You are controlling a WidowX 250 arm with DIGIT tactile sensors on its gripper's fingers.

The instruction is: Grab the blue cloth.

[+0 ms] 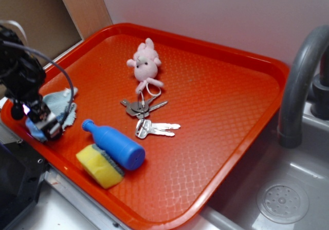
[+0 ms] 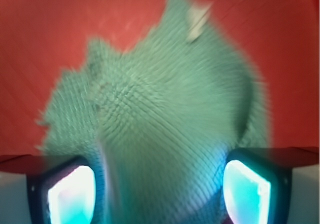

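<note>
The blue cloth [image 1: 59,104] lies crumpled at the left edge of the red tray [image 1: 231,55]. My gripper [image 1: 46,127] is down over its near end and covers part of it. In the wrist view the cloth [image 2: 165,114] fills most of the frame, pale blue-green and ribbed, with a small white tag at the top. My gripper [image 2: 159,194] is open there. Its two glowing fingertips [image 2: 70,196] stand wide apart on either side of the cloth, and fabric bulges up between them.
A bright blue bottle [image 1: 115,144] lies to the right of the gripper, resting against a yellow sponge [image 1: 100,166]. Keys [image 1: 146,117] and a pink plush toy [image 1: 145,63] sit mid-tray. A grey faucet [image 1: 298,86] and sink [image 1: 288,199] are on the right.
</note>
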